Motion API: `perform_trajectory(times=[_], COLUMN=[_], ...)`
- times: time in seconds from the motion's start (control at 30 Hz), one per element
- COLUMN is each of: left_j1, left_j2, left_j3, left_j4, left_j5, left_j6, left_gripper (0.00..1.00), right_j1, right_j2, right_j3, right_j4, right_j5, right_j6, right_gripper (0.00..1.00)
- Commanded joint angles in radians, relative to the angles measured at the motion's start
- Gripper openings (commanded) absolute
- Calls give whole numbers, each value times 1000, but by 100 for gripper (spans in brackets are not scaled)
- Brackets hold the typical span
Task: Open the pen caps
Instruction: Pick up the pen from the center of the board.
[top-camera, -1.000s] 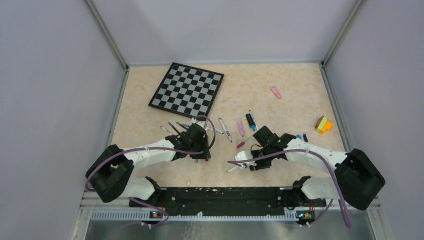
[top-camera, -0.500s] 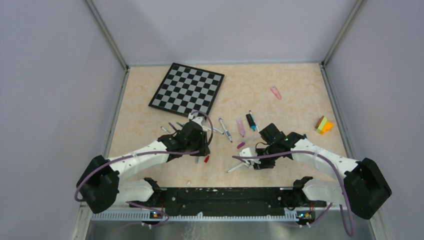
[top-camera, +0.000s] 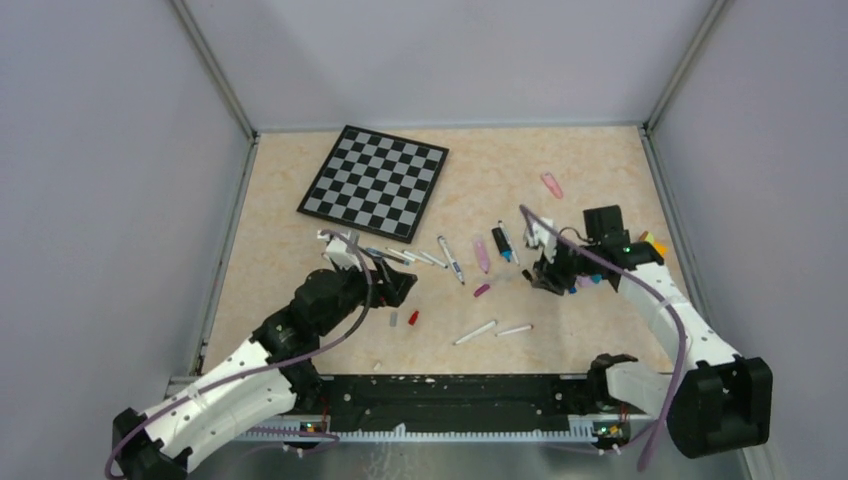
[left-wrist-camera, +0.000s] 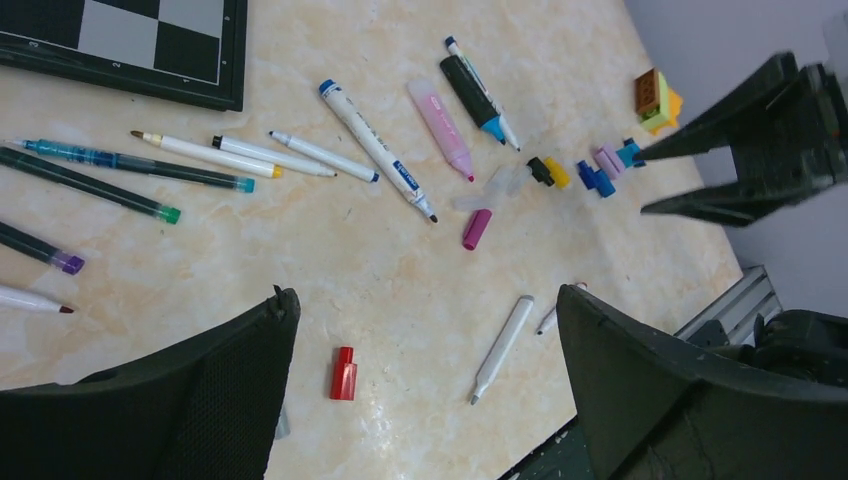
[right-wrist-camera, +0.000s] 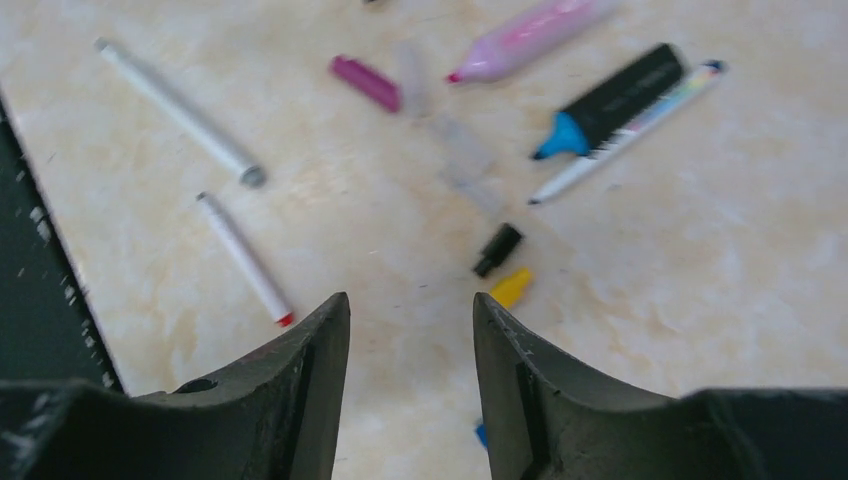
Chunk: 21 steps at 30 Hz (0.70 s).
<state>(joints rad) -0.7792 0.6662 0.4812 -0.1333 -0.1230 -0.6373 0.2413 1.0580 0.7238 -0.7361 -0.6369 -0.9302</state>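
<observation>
Pen caps (left-wrist-camera: 558, 177) lie loose and scattered over the marbled table (top-camera: 290, 250), but look at your grippers first. Your left gripper (left-wrist-camera: 425, 300) is spread wide. Its two black fingers (left-wrist-camera: 200, 400) stand far apart, with nothing between them and nothing touched. It hangs above the table, and a red cap (left-wrist-camera: 343, 373) lies on the surface under the gap, nearer the left finger. In the top view a grey cap (top-camera: 393, 320) sits just beside that red one.

Your right gripper (right-wrist-camera: 410, 300) is parted too, with a narrower gap than the left's, and it grips nothing. Just beyond its tips lie a black cap (right-wrist-camera: 497, 250) and a yellow cap (right-wrist-camera: 510, 288), close together but not touching.

From the left wrist you can see blue caps (left-wrist-camera: 597, 180) and a lilac one past those two, near the yellow-orange block (left-wrist-camera: 655, 95). A magenta cap (left-wrist-camera: 477, 228) lies beside clear caps near the pink highlighter (left-wrist-camera: 440, 128). Next to that is the black highlighter (left-wrist-camera: 470, 95), its blue tip bare. A row of thin pens (left-wrist-camera: 210, 152) lies beside the chessboard (left-wrist-camera: 120, 50), tips exposed. Two white pens (top-camera: 474, 332) rest between your arms — both uncapped.
</observation>
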Motion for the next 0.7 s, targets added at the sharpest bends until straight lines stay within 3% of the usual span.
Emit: perform_trajectory(times=[0.0,0.1,0.2,0.67], left_j1=[5,7,8,8], left_j2=[-136,-196,-218,-186], left_j3=[-96,-100,-90,-97], left_j4=[152,121,64,56], left_j5=[-57,-74,-88,-119], left_j6=[-31,-19,-7,28], left_gripper=[99,99,99,99], right_j1=[-152,-234,-290,-289], right_j2=[59,168,300,881], right_j3=[133,216,331,907], right_j4=[214,339,374,192], right_j5=[-58,-45,-23,243], right_j6=[294,516,621,659], right_gripper=[48,53,53,56])
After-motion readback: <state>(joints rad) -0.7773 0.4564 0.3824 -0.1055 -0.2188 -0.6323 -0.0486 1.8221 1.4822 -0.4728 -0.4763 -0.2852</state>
